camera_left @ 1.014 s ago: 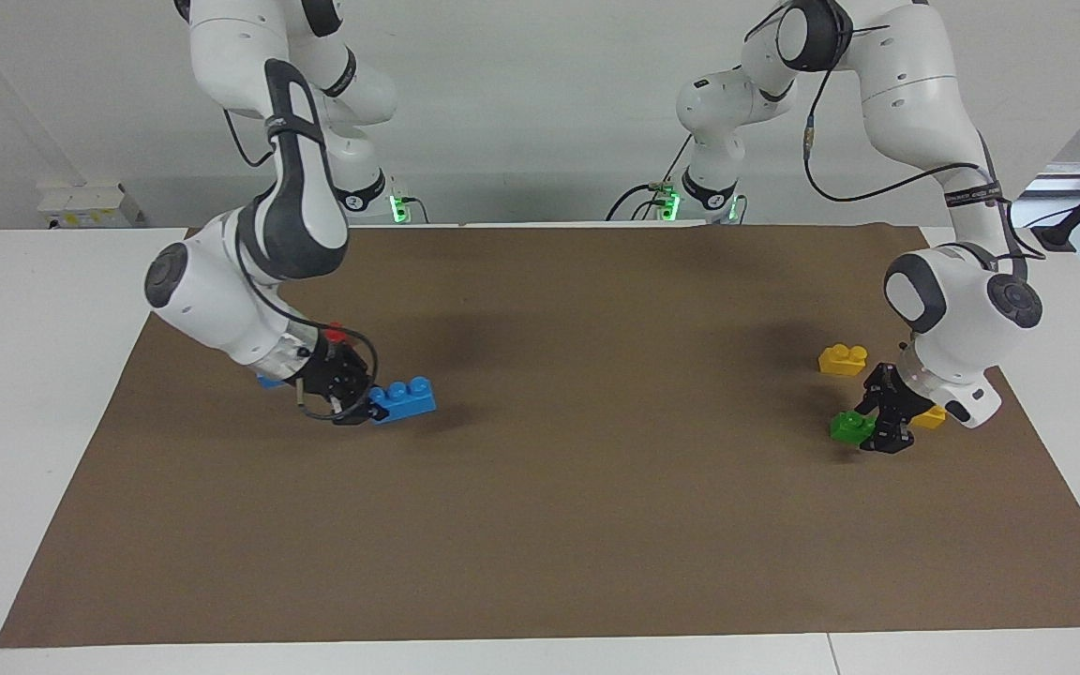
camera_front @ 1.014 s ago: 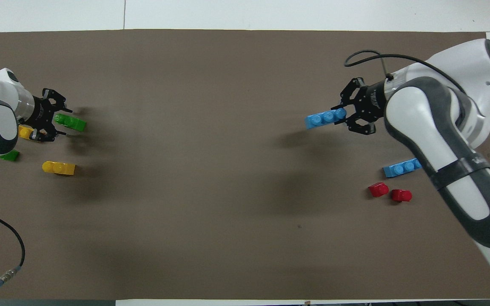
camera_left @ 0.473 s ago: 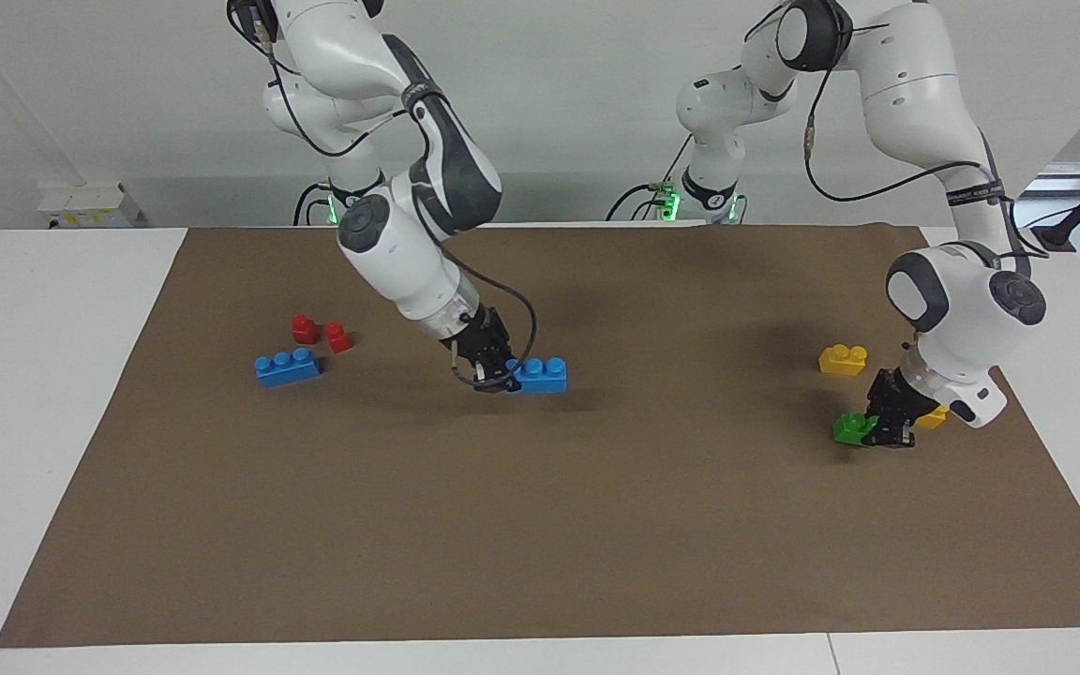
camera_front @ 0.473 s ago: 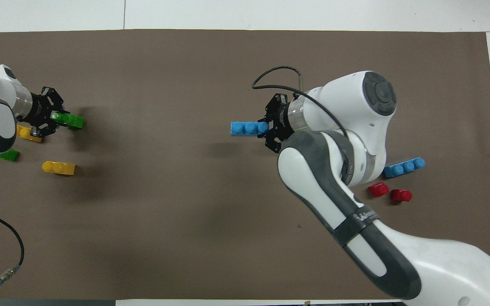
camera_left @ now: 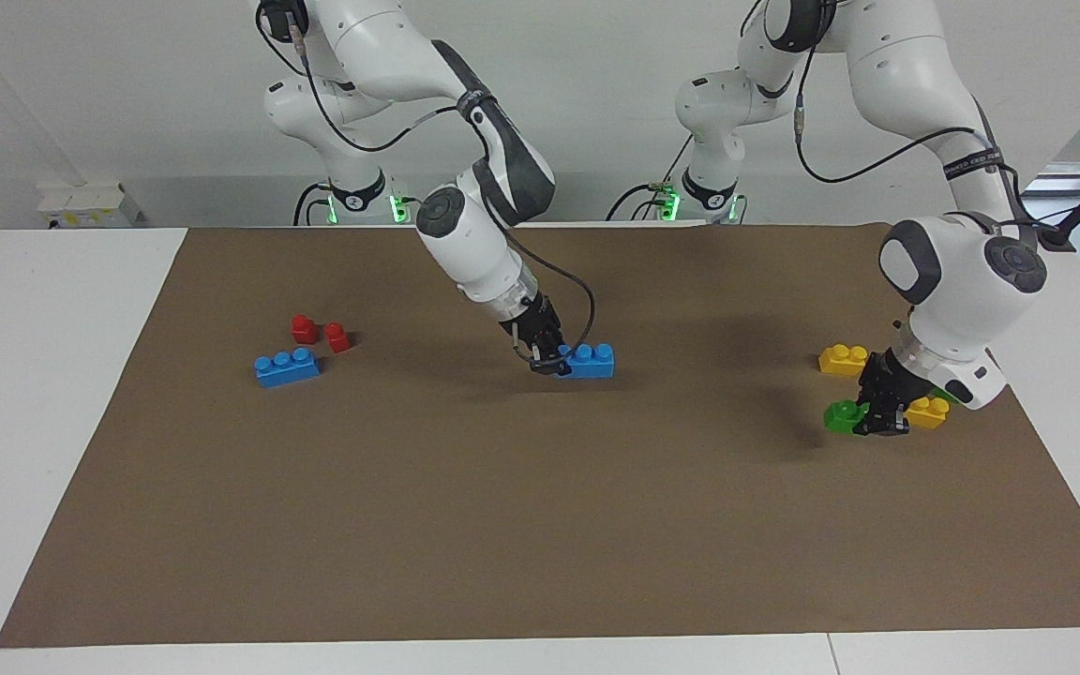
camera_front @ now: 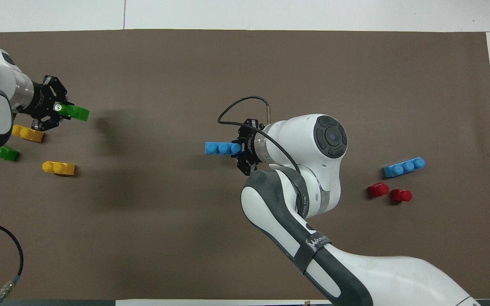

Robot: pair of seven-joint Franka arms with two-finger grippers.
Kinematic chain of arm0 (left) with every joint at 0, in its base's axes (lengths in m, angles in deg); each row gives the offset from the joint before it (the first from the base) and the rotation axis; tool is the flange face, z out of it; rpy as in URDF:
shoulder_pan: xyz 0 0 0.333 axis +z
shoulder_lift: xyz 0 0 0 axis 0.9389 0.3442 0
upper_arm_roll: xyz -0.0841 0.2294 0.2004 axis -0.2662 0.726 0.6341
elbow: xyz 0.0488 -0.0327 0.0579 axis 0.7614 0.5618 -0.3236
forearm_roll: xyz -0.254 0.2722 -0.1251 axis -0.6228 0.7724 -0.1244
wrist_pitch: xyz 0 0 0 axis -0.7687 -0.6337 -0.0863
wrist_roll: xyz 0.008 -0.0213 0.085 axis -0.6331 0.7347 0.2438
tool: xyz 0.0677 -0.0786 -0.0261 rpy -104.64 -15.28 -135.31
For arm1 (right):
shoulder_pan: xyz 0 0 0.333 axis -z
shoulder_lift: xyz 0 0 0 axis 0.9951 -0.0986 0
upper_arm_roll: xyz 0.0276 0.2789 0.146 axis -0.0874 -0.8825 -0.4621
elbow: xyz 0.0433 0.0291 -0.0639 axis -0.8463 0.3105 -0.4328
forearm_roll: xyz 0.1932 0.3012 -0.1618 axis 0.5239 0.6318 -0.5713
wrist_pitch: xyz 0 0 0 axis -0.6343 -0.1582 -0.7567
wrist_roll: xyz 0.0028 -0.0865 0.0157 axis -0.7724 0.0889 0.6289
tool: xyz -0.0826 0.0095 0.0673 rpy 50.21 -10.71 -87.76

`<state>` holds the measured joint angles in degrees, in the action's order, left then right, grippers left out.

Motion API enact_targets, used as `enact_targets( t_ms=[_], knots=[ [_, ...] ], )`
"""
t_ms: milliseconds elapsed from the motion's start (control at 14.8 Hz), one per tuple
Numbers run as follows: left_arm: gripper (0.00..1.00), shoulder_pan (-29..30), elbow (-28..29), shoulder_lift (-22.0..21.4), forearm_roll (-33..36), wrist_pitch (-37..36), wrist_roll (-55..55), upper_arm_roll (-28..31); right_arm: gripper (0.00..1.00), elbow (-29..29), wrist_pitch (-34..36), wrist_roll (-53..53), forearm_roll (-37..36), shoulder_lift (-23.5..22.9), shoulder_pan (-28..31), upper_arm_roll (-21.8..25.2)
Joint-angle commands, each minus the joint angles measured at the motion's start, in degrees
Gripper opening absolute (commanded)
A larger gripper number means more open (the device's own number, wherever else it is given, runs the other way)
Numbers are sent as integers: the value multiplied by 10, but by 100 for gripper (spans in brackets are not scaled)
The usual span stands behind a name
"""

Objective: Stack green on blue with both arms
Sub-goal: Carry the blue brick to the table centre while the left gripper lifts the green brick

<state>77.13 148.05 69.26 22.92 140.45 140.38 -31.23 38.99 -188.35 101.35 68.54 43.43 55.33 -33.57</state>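
Both pincers gripping — left pincer [camera_left: 868, 420] green brick [camera_left: 844, 415], right pincer [camera_left: 549, 361] blue brick [camera_left: 589, 361].

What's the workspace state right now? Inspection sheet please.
Surface: brown mat lies flat on the white table.
Job's things: blue brick held over the middle of the mat; green brick held low over the left arm's end of the mat; not yet stacked.
Clutter: spare blue brick and two red bricks toward the right arm's end; two yellow bricks and a spare green brick toward the left arm's end.
End effectors: right end effector shut on the blue brick; left end effector shut on the green brick.
Cables: wrist cable loop on the right arm; black cable on the left arm, looping in the air above the mat.
Surroundings: small box by the wall.
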Motion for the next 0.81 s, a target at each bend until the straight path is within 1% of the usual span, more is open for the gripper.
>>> enact_targets(
  t_ms=[0, 203, 405, 541, 743],
  knots=[
    [0, -39, 13, -47, 8, -60, 46, 6, 0, 22, -37, -3, 40, -3, -10, 2],
    [0, -99, 15, -64, 8, -82, 147, 8, 0, 42, -64, -4, 48, -7, -17, 2],
    [0, -153, 37, -84, 8, -85, 219, 7, 0, 43, -74, -4, 48, -17, -20, 2],
    [0, -185, 42, -87, 8, -85, 266, 7, 0, 44, -87, 0, 48, -23, -26, 3],
    [0, -238, 76, -104, 8, -75, 328, 7, 0, 54, -91, 2, 48, -21, -31, 3]
  ],
)
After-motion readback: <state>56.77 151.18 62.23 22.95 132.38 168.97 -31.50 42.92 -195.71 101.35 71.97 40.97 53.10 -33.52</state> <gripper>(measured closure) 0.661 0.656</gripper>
